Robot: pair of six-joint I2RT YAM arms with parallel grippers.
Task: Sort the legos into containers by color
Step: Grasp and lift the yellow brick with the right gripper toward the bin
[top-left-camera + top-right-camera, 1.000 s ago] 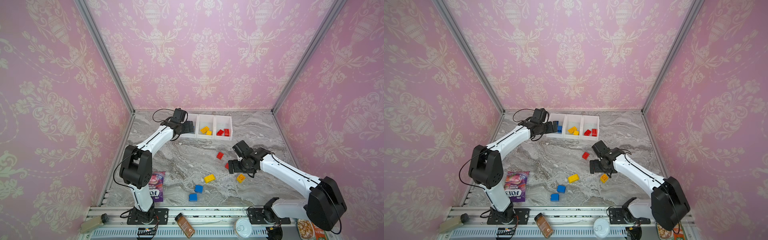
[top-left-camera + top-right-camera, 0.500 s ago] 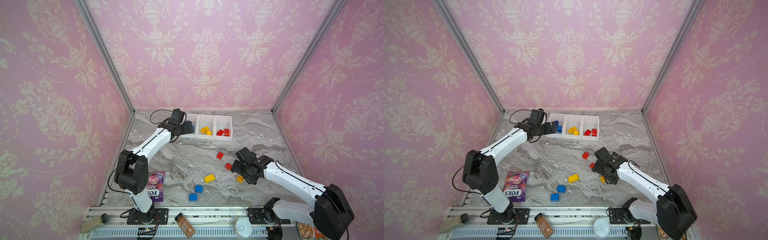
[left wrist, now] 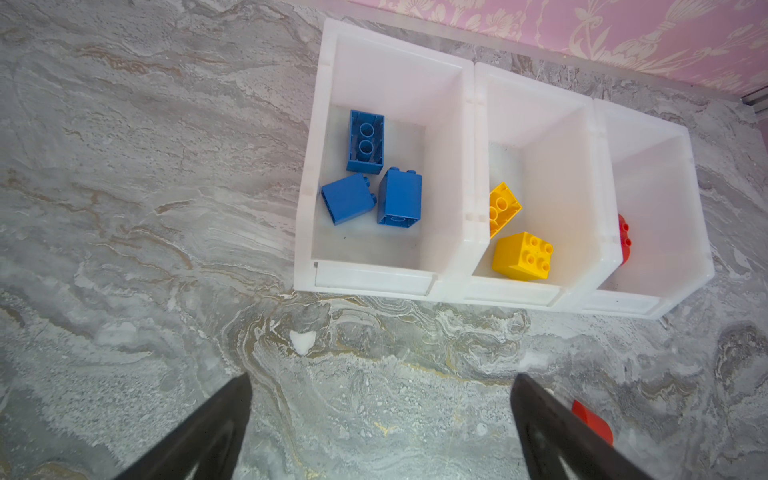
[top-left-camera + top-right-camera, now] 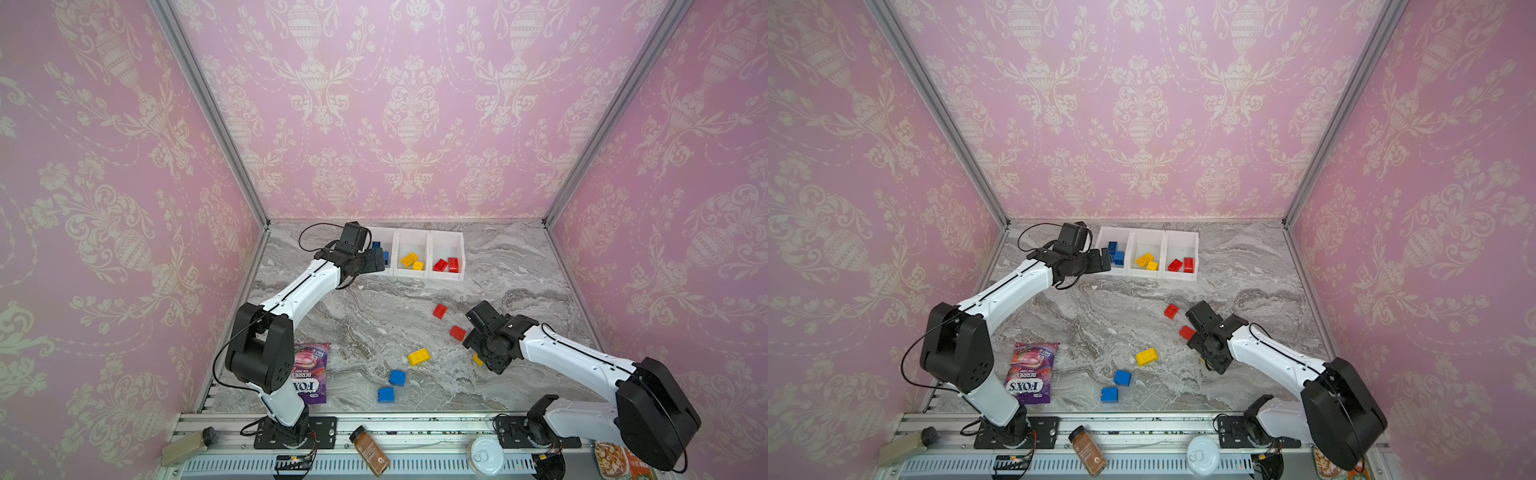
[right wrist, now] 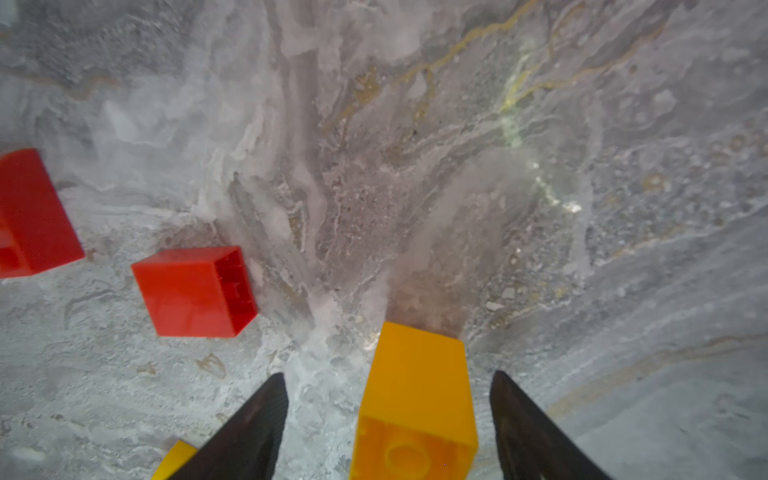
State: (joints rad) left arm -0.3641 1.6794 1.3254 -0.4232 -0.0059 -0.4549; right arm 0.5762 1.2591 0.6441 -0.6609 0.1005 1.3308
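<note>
Top views both show a ribbed metal rail [image 4: 415,428] nearest, with a brown spice jar [image 4: 370,451] lying on it and a round tin lid [image 4: 485,455] further along. Just past the rail, on the veined grey marble-look table [image 4: 365,307], lies a glossy purple candy bag [image 4: 309,374]. A square blue lego [image 4: 386,394] and a second blue lego [image 4: 397,377] sit close together, and a yellow oblong lego [image 4: 419,356] lies a little further back.

To their right, the right end effector [image 5: 389,375] points down at the table. In the right wrist view its dark tapered fingers [image 5: 249,428] stand apart on either side of a smooth-sided yellow square lego [image 5: 415,395]. A strip of table shows at each side, so nothing is clamped.

Beyond it lie two glossy red pieces. The nearer red lego [image 5: 193,291] is on its side with the hollow underside showing, and the further red lego [image 5: 33,216] is cut by the frame edge.

Further back, the left end effector [image 3: 381,376] hovers over bare table, jaws wide and empty, just short of the containers [image 3: 469,174]. These are three joined bins of smooth white plastic near the far wall.

- **Left bin:** three binned blue legos [image 3: 399,199], one turned over to show its tubes.
- **Middle bin:** two binned yellow legos [image 3: 523,255], one studs-up.
- **Right bin:** two binned red legos [image 4: 440,264], seen in both top views.
</note>
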